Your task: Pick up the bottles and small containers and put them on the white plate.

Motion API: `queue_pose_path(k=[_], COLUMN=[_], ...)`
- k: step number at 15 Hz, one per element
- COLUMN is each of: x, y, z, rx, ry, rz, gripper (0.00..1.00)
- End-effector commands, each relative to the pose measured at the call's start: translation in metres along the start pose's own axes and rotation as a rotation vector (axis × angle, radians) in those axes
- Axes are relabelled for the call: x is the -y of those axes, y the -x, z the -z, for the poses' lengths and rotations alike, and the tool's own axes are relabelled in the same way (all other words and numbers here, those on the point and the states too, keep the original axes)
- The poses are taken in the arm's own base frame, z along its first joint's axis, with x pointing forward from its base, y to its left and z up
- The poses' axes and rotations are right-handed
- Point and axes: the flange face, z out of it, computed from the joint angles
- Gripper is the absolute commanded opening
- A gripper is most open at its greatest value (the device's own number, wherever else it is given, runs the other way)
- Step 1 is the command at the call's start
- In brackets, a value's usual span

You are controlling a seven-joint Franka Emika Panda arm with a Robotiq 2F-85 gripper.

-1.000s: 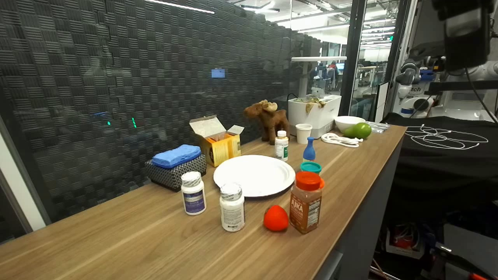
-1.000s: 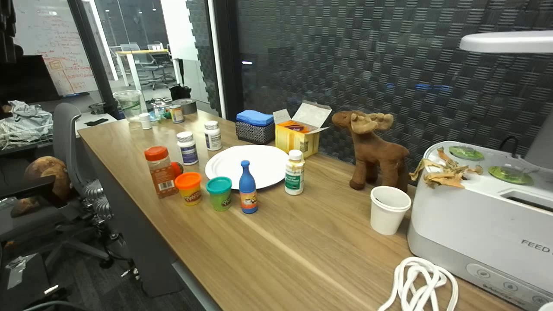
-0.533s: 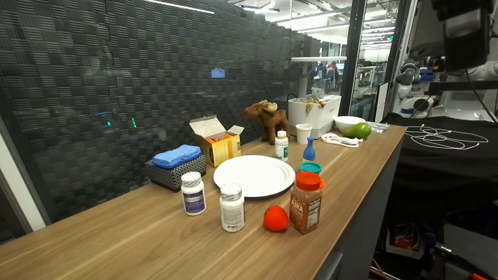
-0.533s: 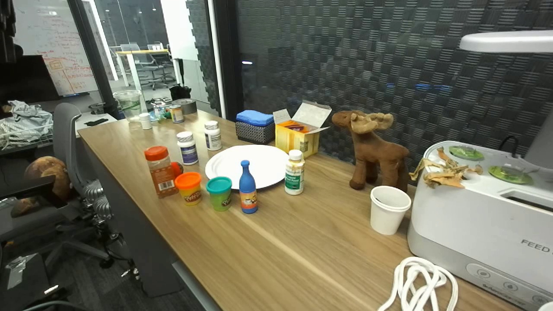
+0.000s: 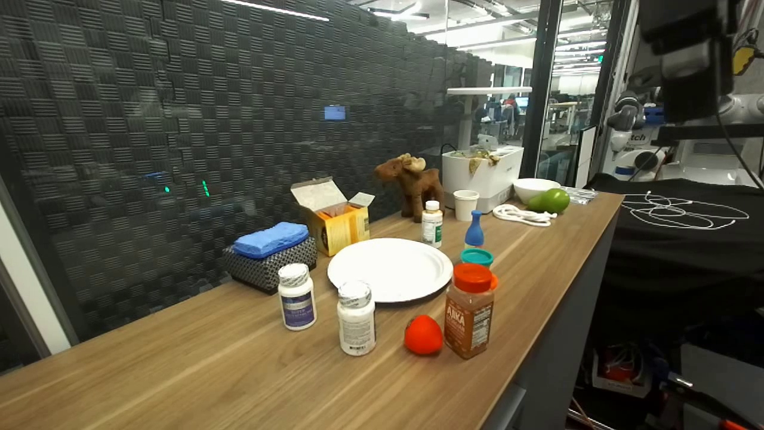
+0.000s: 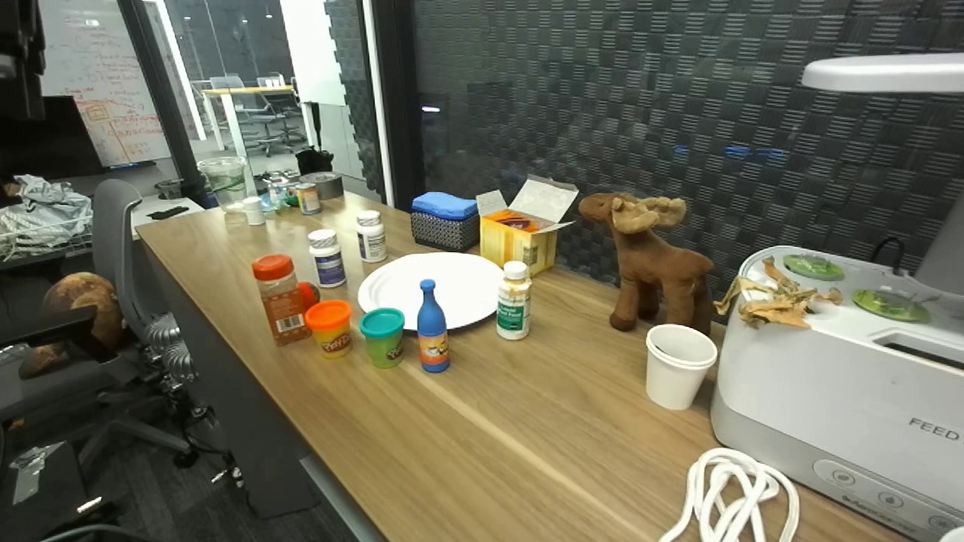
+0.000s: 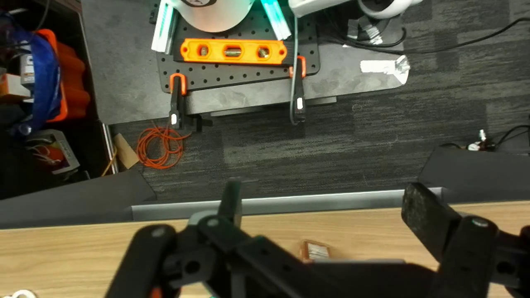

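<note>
- In the wrist view my gripper [image 7: 325,203] hangs above the edge of the wooden counter [image 7: 62,256] — fingers [image 7: 430,219] spread wide apart.
- In an exterior view I have the spice jar [image 5: 468,319] upright, near right, with the red piece [image 5: 423,335] just left of it.
- Left of that stands a white pill bottle [image 5: 357,323]; farther left, another white pill bottle [image 5: 297,301].
- Beyond these lies the white plate [image 5: 391,269].
- Past its far right rim — a green-labelled bottle [image 5: 432,227] and a blue bottle [image 5: 474,230], both upright.
- I see a teal-lidded tub [image 5: 476,257] between blue bottle and jar.
- Far left, beyond the plate, the yellow box [image 5: 345,232] stands open.
</note>
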Motion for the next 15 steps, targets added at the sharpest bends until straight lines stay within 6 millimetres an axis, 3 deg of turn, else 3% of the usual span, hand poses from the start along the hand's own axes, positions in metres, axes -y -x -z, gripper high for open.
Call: queue_pose_path(k=[1,5,8,11,15], x=[-0.044,-0.123,-0.168,-0.185,-0.176], y=[-0.047,-0.117,-0.170,-0.217,-0.271], z=[0.008,0.012,0.006,-0.010,-0.030], rx=[-0.055,-0.166,-0.249,-0.292,-0.278], ry=[0.063,0.036,-0.085,-0.147,-0.146], rz=[-0.034,-0.063,-0.066,-0.066,-0.026], gripper=[1.00,1.00,1.00,1.00,1.00])
